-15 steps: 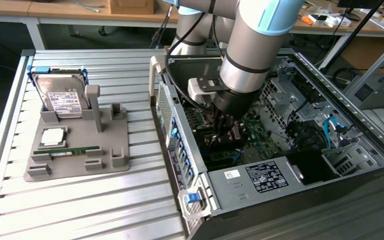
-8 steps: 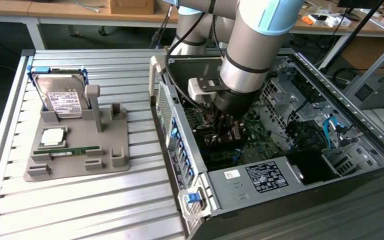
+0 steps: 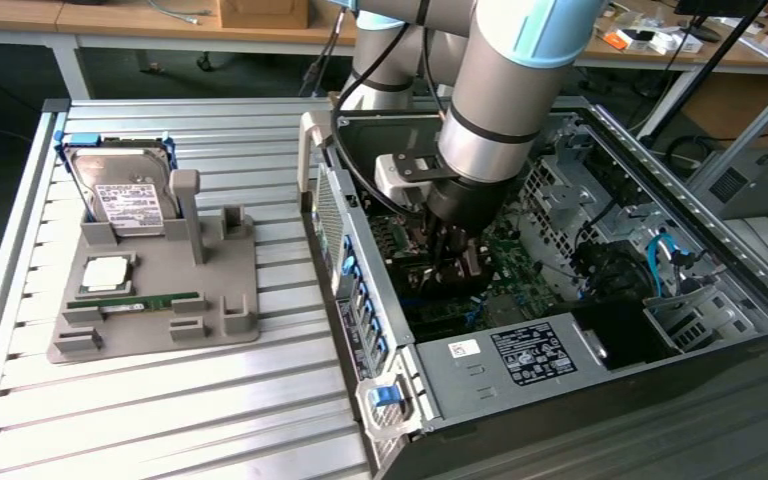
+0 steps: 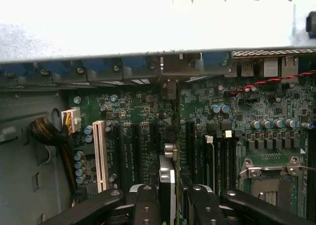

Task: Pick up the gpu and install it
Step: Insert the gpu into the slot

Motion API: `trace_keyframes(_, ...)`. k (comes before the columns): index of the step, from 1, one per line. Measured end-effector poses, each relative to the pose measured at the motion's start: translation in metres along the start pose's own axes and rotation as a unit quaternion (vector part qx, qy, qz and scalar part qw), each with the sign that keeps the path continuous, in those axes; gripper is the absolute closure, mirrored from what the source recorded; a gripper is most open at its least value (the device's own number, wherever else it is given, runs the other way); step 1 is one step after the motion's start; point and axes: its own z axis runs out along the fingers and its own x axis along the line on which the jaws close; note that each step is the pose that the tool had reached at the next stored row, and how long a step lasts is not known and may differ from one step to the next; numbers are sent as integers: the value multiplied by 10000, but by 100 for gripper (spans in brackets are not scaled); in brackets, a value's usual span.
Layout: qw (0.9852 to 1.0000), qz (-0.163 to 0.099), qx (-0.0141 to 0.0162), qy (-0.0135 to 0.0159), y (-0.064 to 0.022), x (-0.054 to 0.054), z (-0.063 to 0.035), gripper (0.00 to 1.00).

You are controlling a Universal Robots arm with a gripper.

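I've got the hand (image 4: 170,205) down inside the open black PC case (image 3: 704,300), fingers (image 4: 147,205) clamped on the thin dark flat GPU card (image 4: 167,178), held edge-on and upright over the green motherboard (image 4: 148,116) w/ black slots. Silver hard drive (image 3: 124,195) and green memory stick (image 3: 137,301) sit on grey fixture (image 3: 157,335) on the slatted metal worktop (image 3: 157,420).

The exterior view looks down from high and at a slant over the ribbed tabletop (image 3: 157,400), far enough back to take in the grey parts stand (image 3: 157,300) and the open computer case (image 3: 558,300). The wrist view sits close inside that case, facing the green motherboard (image 4: 148,116). Both views share the motherboard (image 3: 518,285) and the case's rear wall (image 4: 148,22).
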Motion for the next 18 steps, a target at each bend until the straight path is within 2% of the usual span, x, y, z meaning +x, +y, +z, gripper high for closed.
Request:
trace_keyframes(14,10000,-84,0,0,1,-27,5,73)
trace_keyframes(18,9998,-191,2,-2,1,-27,6,73)
